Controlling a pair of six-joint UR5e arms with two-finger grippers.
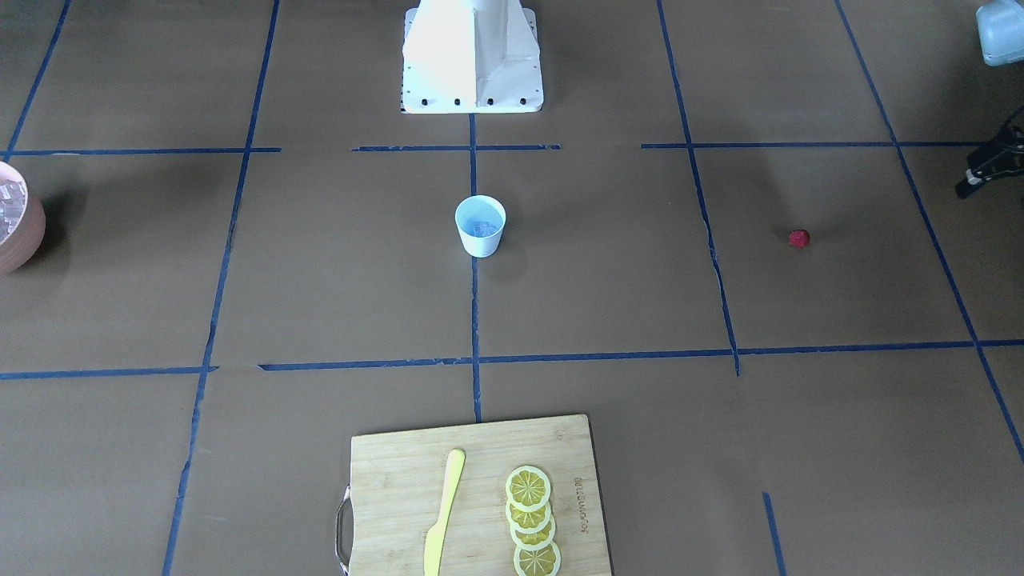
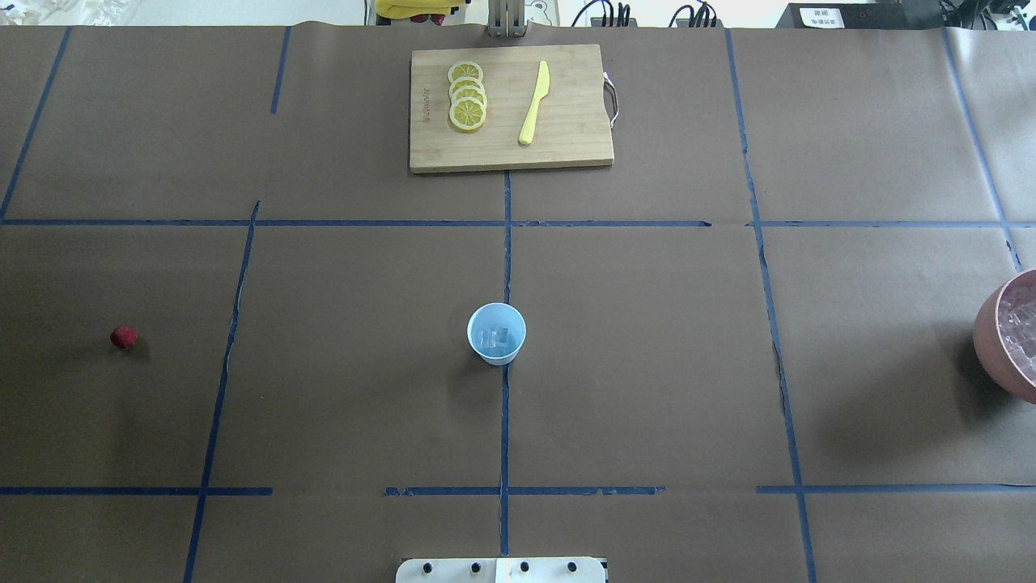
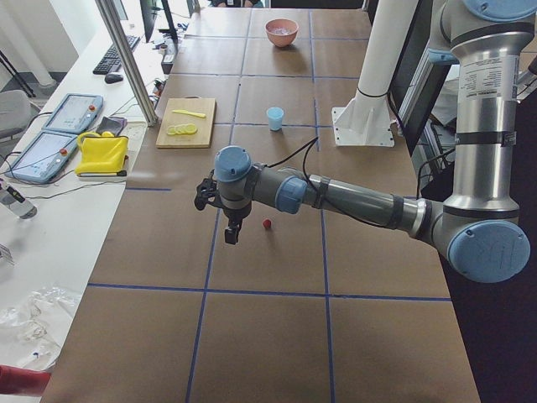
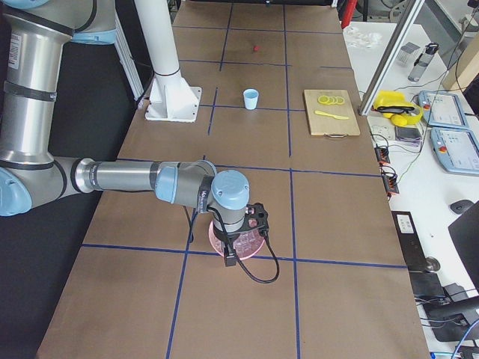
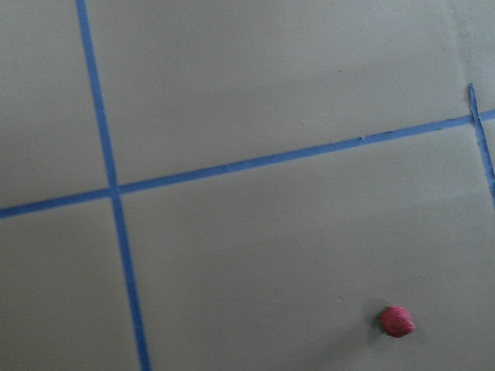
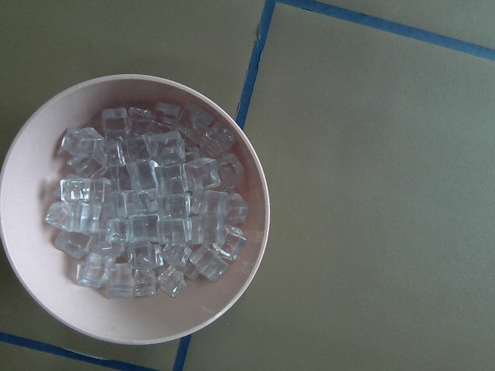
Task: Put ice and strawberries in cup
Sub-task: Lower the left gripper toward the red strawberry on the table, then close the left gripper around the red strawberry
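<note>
Several cubes of ice [image 2: 495,338] already lie in the bottom of the cup [image 2: 496,334], which stands upright on the centre tape line and is the thing closest to the robot's base [image 2: 502,571]. The ice half of the task looks begun, if not finished; the berry half is not.

Level with the cup and well apart from it on the robot's left, the strawberry [image 2: 123,337] lies alone on the table [image 2: 647,405]. The left gripper [image 3: 231,233] hangs above the table with its fingers pointing down, farther out from the cup than the berry. Its wrist camera catches the berry only in the lower right corner, so the gripper is not over it. As far as the side view lets one judge, the berry sits on the cup's side of the gripper. Whether the jaws stand apart or closed, or hold anything, cannot be told from these views. The berry is round, with no long axis to line up on, so the coming move probably turns only on shifting toward the cup until centred, then descending.

About as far from the cup on the robot's right, the pink bowl [image 2: 991,340] holds a heap of more ice. The right gripper [image 4: 230,258] hangs farther out from the cup than the bowl, its opening likewise impossible to tell. The left arm is plainly the nearer one to the berry.

Beyond the cup, farthest out, a cutting board [image 2: 566,146] carries lemon slices [image 2: 467,97] and a yellow knife [image 2: 534,104].
</note>
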